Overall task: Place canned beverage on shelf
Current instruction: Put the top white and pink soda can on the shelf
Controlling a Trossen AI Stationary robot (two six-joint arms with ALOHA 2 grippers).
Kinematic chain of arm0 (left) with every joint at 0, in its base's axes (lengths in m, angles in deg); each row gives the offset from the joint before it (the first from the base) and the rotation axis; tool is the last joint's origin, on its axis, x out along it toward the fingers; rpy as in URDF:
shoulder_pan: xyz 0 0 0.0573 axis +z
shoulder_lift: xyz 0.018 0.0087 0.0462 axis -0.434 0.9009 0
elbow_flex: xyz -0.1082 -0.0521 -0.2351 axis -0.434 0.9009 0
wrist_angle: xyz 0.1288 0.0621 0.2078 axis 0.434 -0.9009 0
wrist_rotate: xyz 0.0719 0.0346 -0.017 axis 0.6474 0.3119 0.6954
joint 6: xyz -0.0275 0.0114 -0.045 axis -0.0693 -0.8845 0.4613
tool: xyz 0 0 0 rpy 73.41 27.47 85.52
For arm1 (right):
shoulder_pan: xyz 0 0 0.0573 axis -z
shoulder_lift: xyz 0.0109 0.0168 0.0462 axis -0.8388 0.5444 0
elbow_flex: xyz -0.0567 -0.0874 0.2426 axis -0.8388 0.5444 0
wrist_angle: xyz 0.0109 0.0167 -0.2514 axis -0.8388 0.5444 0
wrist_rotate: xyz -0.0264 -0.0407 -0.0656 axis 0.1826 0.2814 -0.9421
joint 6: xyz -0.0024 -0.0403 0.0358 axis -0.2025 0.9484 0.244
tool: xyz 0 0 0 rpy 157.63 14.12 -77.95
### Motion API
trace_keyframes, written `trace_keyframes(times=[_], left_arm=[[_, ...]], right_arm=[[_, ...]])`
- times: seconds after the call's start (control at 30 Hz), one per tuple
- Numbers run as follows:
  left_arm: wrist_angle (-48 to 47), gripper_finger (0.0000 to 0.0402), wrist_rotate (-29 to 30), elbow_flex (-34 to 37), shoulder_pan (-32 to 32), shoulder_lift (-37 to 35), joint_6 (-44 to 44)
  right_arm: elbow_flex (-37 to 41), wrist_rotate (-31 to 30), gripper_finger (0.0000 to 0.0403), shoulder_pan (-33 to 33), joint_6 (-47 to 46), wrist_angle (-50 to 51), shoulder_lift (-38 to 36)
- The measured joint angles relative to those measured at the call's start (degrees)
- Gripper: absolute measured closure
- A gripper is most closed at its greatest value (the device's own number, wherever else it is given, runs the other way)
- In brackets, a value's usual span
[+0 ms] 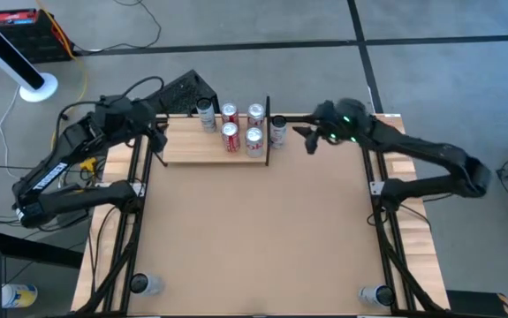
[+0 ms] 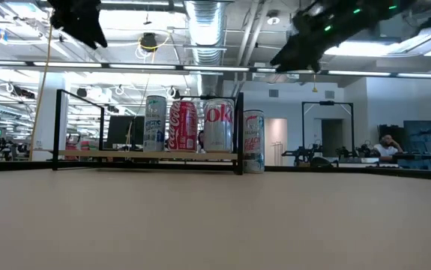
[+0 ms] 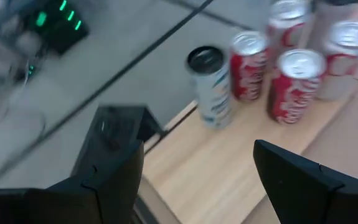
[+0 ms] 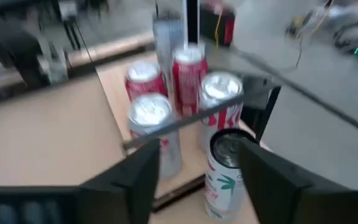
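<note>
Your table [image 1: 262, 230] is mostly bare; the shelf [image 1: 192, 150] lies along its far edge, a pale plank with a thin black upright [image 1: 268, 131] at its right end. Five cans [image 1: 230, 134] stand grouped on the plank against that upright. The can you care about, the white one with the pink label [image 1: 277, 130], stands upright just outside the upright, on the tabletop and not on the plank.

The right claw [image 1: 307, 139] hangs above and just to the right of that can, fingers parted and holding nothing. The left claw [image 1: 158, 134] waits over the shelf's left end, wide open and empty.

By the look of it you are at the pick: the can is not yet on the shelf. Your next move calls for lowering the right claw around the can, closing, then lifting it clear over the upright to the free wood on the left.

The low view shows the can sitting lower than its neighbours, past the post; the overhead cannot give you that step. The right wrist view shows the can's dark top between the fingers [image 4: 278, 180]. The left wrist view and the overhead show the open plank.
</note>
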Motion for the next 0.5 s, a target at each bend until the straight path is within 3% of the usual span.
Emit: trace_keyframes(times=[0.17, 0.27, 0.37, 0.5], left_arm=[[-2.76, 0.0113, 3.12, 0.04, -0.01, 0.43, -0.10], [-4.34, 0.0113, 8.76, 0.04, -0.02, -1.39, -2.23], [-4.68, 0.0113, 13.80, 0.04, 0.05, -5.20, -3.23], [-5.62, 0.0113, 13.62, 0.12, 0.00, -12.05, -4.58]], right_arm=[[-9.65, 4.01, 0.0089, 2.23, 6.75, 7.86, 11.62], [-14.63, 4.41, 0.0054, 2.92, 11.57, 12.65, 17.48], [-18.56, 4.51, 0.0031, 3.93, 14.93, 15.94, 21.66], [-21.49, 4.50, 0.0022, 5.51, 17.74, 16.54, 24.46]])
